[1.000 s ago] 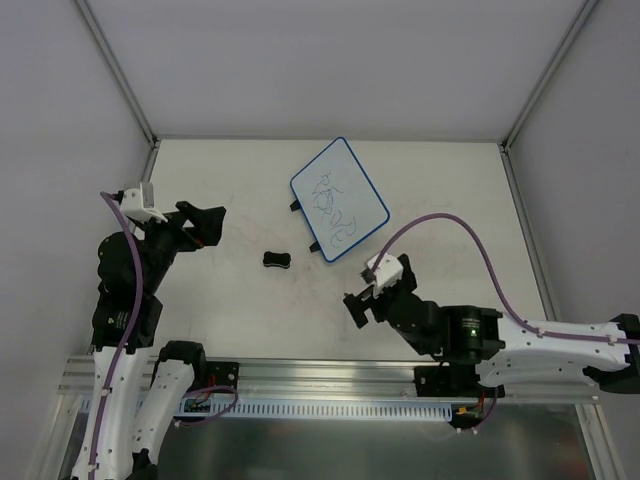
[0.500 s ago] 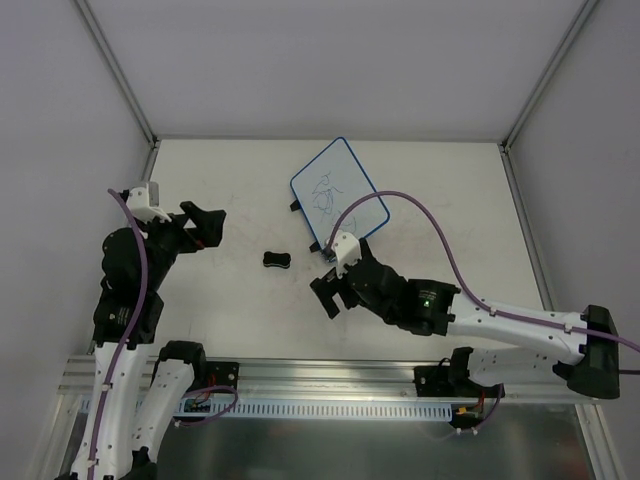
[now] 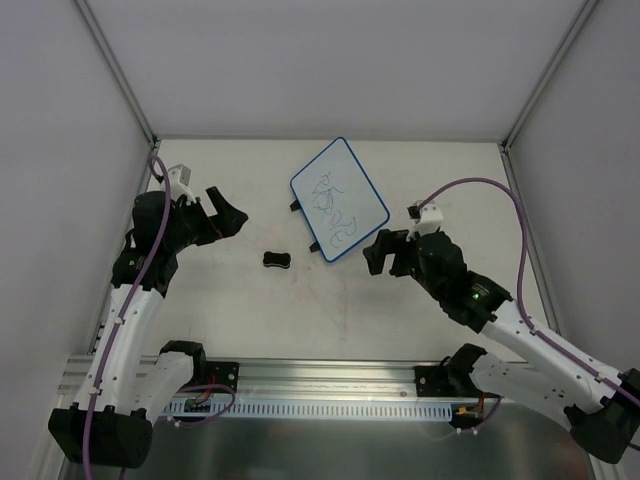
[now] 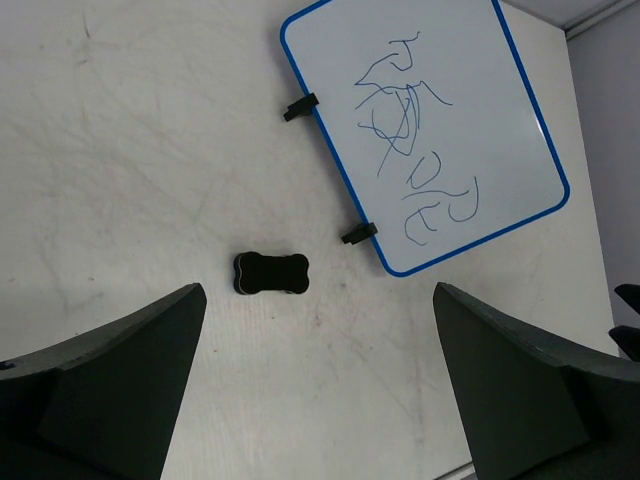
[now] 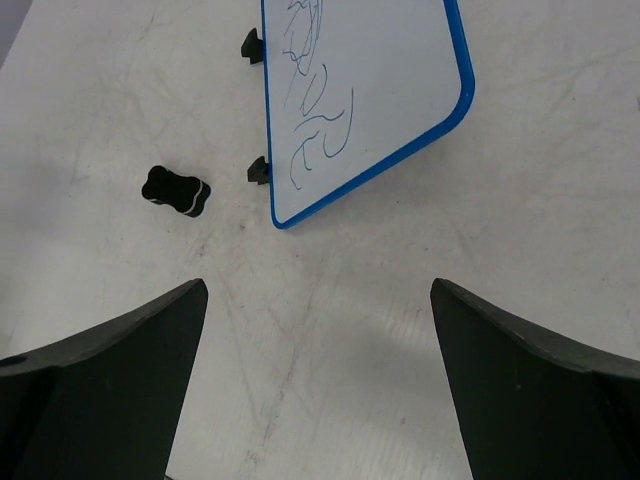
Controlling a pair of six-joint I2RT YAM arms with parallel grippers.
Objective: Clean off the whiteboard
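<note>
The whiteboard (image 3: 339,200) lies flat at the back middle of the table, white with a blue rim, black feet and blue scribbles; it also shows in the left wrist view (image 4: 430,130) and the right wrist view (image 5: 360,80). The small black bone-shaped eraser (image 3: 277,260) lies on the table to the board's near left, and is seen from both wrists (image 4: 271,274) (image 5: 175,190). My left gripper (image 3: 224,214) is open and empty, raised to the left of the eraser (image 4: 318,292). My right gripper (image 3: 377,256) is open and empty, raised just off the board's near right corner (image 5: 318,288).
The white table (image 3: 330,310) is walled by grey panels at the back and sides. An aluminium rail (image 3: 320,375) with the arm bases runs along the near edge.
My right gripper swung left toward the eraser, then back right to the board's near corner. My left gripper moved up and to the right, toward the eraser.
</note>
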